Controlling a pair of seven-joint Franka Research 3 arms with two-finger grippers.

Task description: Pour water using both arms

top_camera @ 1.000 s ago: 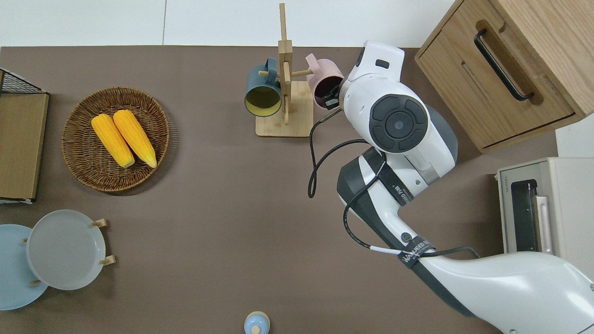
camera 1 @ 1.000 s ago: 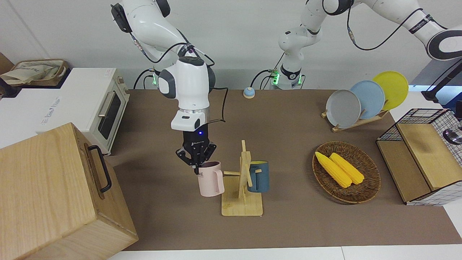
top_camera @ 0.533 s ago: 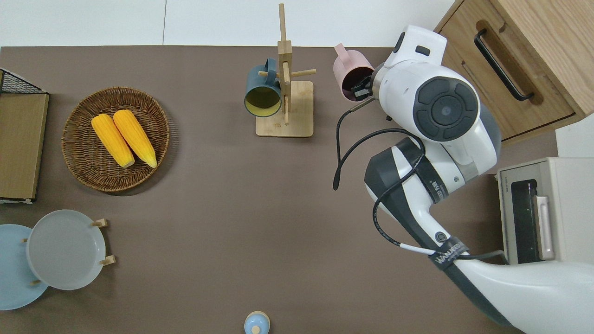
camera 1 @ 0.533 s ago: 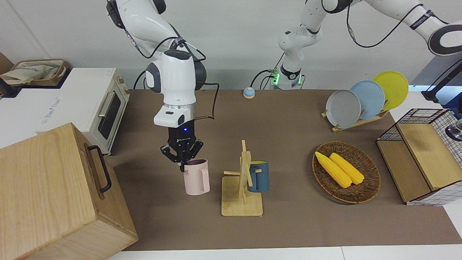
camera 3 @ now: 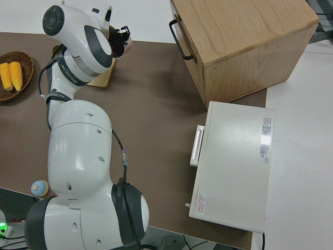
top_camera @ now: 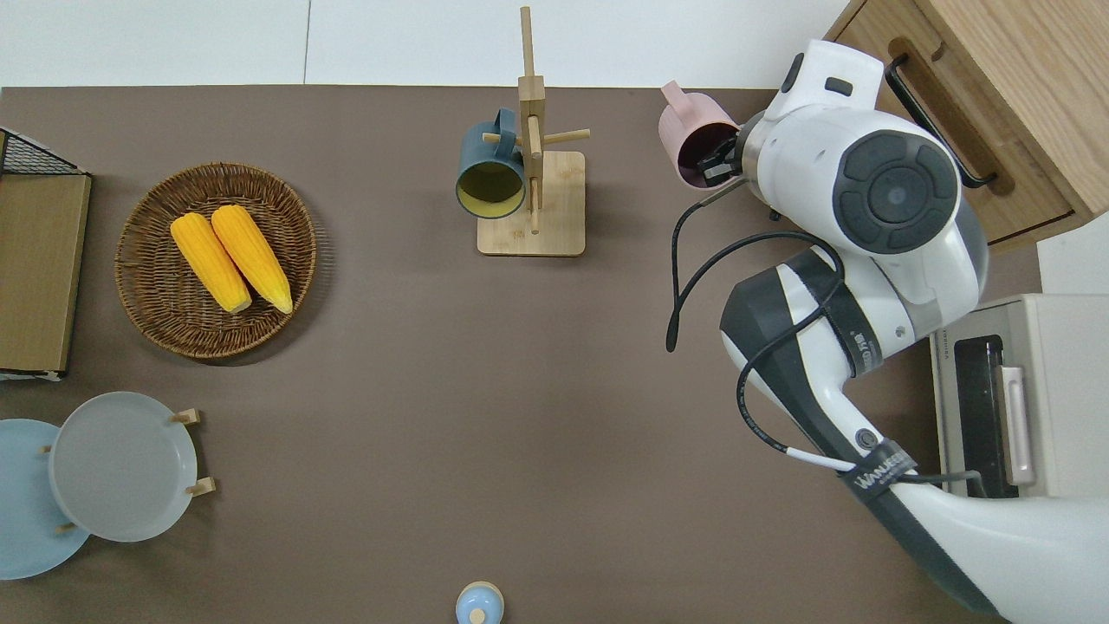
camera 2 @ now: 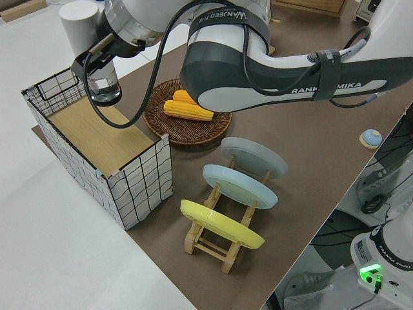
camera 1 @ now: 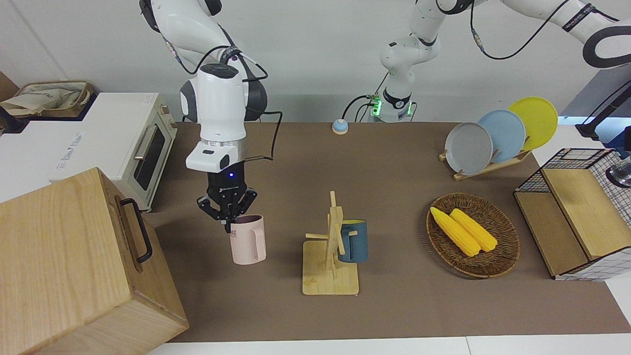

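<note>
glossy white jointed arms, black cables, black end effector

Bright, even indoor light, soft short shadows on the brown table, sharp focus throughout.

wall: plain white | table: brown top | light: even

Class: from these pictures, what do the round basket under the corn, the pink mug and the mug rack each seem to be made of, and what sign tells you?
Round brown basket: woven wicker or rattan, judging by its braided rim.
Pink mug, held at its rim by the right hand: matte ceramic or plastic; its smooth, even surface leaves that open.
Pale mug rack: unpainted wood, perhaps bamboo, with visible grain.
</note>
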